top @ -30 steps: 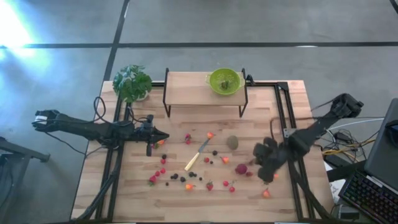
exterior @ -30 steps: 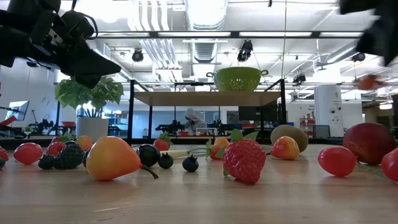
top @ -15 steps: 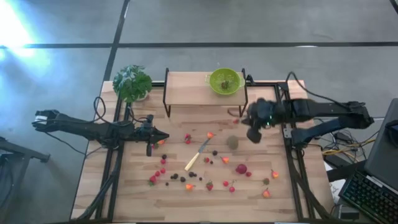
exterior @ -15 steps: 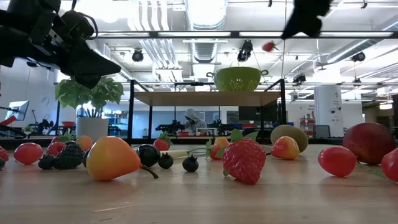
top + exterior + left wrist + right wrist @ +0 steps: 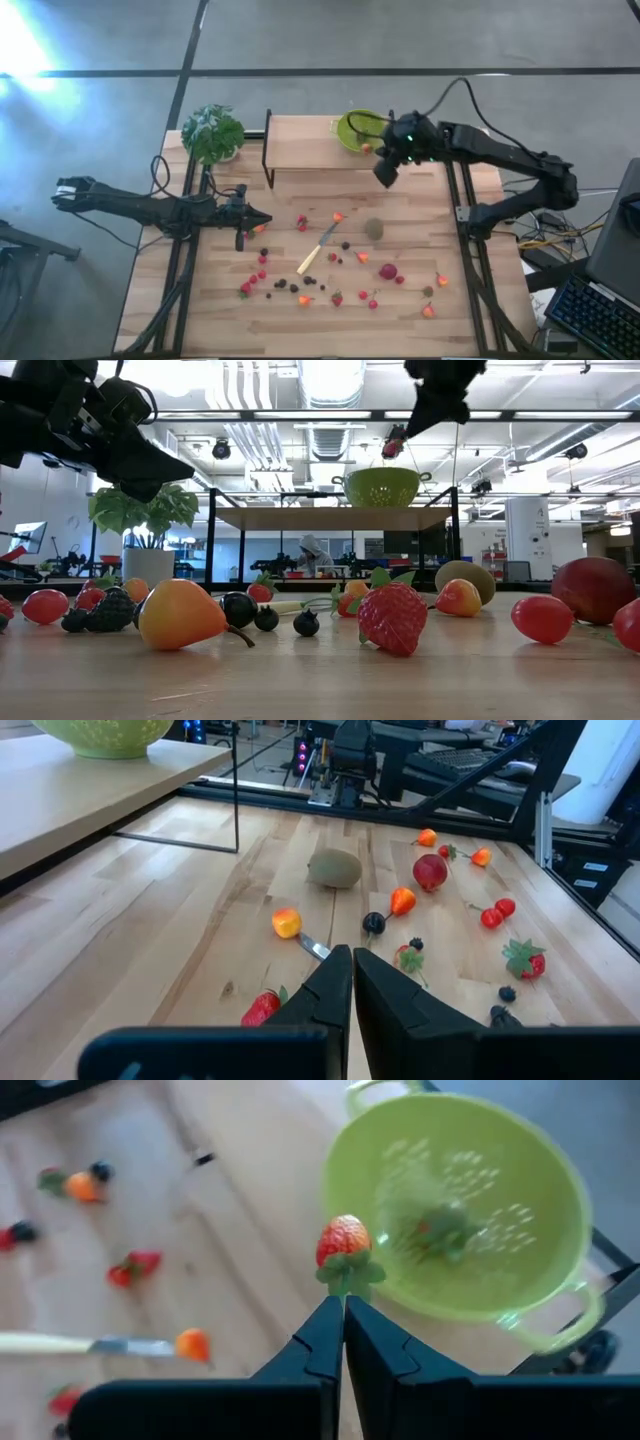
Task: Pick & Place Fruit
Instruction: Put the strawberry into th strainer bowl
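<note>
Your right gripper [image 5: 343,1312] is pinched tight on a strawberry [image 5: 343,1240] by its green leaf cap, at the colander's [image 5: 500,1210] front rim. Looks light and rigid; the thin leaf hold could slip. Left gripper [image 5: 352,960] closed, empty, waiting.
</note>
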Action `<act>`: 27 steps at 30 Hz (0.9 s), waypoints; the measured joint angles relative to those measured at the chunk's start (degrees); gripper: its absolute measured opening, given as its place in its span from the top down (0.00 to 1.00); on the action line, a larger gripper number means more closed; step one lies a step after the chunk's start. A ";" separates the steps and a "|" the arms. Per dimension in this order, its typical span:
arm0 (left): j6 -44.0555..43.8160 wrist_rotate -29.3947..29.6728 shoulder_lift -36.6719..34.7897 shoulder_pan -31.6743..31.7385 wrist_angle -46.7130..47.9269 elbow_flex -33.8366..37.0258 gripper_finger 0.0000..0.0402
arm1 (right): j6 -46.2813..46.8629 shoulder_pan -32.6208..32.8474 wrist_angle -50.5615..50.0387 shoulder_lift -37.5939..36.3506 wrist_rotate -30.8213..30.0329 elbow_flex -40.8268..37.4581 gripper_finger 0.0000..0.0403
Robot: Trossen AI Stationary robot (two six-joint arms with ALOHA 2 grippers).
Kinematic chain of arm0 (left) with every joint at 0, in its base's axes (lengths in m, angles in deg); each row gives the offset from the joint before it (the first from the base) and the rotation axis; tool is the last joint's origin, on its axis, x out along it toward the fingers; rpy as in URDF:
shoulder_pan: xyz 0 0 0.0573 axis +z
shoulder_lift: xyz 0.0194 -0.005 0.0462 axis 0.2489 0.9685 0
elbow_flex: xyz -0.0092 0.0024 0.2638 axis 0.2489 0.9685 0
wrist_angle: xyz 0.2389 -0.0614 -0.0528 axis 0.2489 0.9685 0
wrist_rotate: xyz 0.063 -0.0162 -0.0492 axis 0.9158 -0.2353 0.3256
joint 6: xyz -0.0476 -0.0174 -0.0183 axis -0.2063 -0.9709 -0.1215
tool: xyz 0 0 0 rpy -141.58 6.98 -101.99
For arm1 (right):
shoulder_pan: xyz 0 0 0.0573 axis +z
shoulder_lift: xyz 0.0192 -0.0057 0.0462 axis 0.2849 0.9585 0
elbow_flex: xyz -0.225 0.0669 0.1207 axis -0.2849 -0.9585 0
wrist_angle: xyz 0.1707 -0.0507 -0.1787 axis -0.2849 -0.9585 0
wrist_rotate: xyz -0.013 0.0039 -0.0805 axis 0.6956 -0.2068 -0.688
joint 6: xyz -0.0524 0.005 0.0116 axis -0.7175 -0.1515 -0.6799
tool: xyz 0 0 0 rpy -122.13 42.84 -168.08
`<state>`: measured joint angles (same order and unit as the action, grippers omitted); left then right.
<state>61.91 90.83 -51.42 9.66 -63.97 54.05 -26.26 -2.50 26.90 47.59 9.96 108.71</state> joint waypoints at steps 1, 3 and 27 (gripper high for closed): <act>0.01 0.01 0.02 0.01 -0.01 -0.01 0.95 | -0.47 -0.91 0.02 0.98 0.00 0.96 0.98; 0.02 0.00 0.01 0.02 0.00 -0.02 0.95 | -1.10 -2.76 0.07 2.75 0.00 2.74 0.98; 0.00 0.01 -0.01 0.01 0.09 -0.01 0.95 | -1.07 -10.48 -0.15 12.73 1.51 6.49 0.98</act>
<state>61.91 90.84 -51.43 9.67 -63.89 54.04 -27.32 -12.98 26.75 60.32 11.47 115.19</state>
